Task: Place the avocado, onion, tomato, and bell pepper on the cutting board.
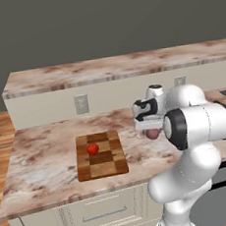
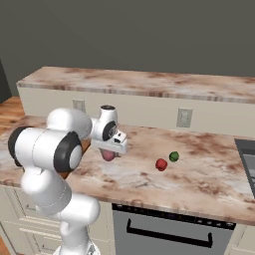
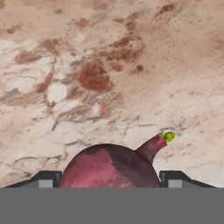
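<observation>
Left base view shows one cutting board (image 1: 100, 155), a rectangle of light and dark brown wooden blocks, lying flat on the marbled desk (image 1: 45, 151) close to its front edge. One tomato (image 1: 92, 148), small, glossy and bright red, sits on the board's middle. One onion (image 1: 152, 133), a dull purple-pink ball, shows to the right of the board, under the hand (image 1: 151, 130) and partly hidden by the arm.

From the hand view the onion (image 3: 109, 166) is smooth and dark purple-red with a tapered neck ending in a small green tip, and it lies between the two dark fingertips (image 3: 43, 178), one on each side. The hand (image 3: 109, 179) stands fairly wide around the onion; the pads sit right against its sides.

Right base view shows the hand (image 2: 109, 149) with the onion (image 2: 108, 156) beneath it. Farther from the board, well apart from the onion, lie one bell pepper (image 2: 161, 164), red and lumpy, and one avocado (image 2: 174, 156), a dark green oval, just beside each other. Bare desk (image 2: 209, 174) surrounds both, with open stone toward the front edge and back to the wall.
</observation>
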Controlling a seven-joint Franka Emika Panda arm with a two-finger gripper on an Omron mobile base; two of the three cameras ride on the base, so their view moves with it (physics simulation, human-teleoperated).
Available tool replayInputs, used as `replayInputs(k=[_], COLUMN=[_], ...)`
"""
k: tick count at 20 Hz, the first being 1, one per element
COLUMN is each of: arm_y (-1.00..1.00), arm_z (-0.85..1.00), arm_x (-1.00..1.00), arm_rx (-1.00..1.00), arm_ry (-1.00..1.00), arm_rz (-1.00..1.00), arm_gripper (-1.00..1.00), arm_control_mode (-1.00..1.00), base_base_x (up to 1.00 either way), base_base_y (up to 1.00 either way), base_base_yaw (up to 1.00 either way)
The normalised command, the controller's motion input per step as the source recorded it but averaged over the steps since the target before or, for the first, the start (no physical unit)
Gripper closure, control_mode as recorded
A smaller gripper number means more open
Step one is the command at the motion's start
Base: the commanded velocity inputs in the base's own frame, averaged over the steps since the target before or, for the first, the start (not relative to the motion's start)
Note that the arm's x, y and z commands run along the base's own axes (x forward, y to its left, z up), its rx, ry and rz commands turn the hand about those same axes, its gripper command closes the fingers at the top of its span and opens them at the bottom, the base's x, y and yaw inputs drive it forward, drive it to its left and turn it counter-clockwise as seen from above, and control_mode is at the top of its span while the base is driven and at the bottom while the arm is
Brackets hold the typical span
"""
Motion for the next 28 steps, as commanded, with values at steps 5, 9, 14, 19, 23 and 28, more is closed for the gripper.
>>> replayInputs(k=[5, 9, 14, 19, 23, 28], arm_y=[0.18, 0.4, 0.42, 0.53, 0.65, 0.7], arm_z=[0.69, 0.64, 0.45, 0.2, 0.01, 0.0], arm_x=[-0.13, -0.06, -0.09, 0.0, 0.0, 0.0], arm_rx=[0.03, 0.05, 0.03, 0.0, 0.0, 0.0], arm_ry=[0.0, 0.0, 0.0, 0.0, 0.0, 0.0], arm_rz=[0.03, 0.08, 0.14, 0.14, 0.14, 0.16], arm_gripper=[1.0, 1.0, 1.0, 1.0, 1.0, 1.0], arm_control_mode=[-1.0, -1.0, -1.0, -1.0, -1.0, -1.0], base_base_x=[0.0, 0.0, 0.0, 0.0, 0.0, 0.0], base_base_y=[0.0, 0.0, 0.0, 0.0, 0.0, 0.0], base_base_yaw=[0.0, 0.0, 0.0, 0.0, 0.0, 0.0])
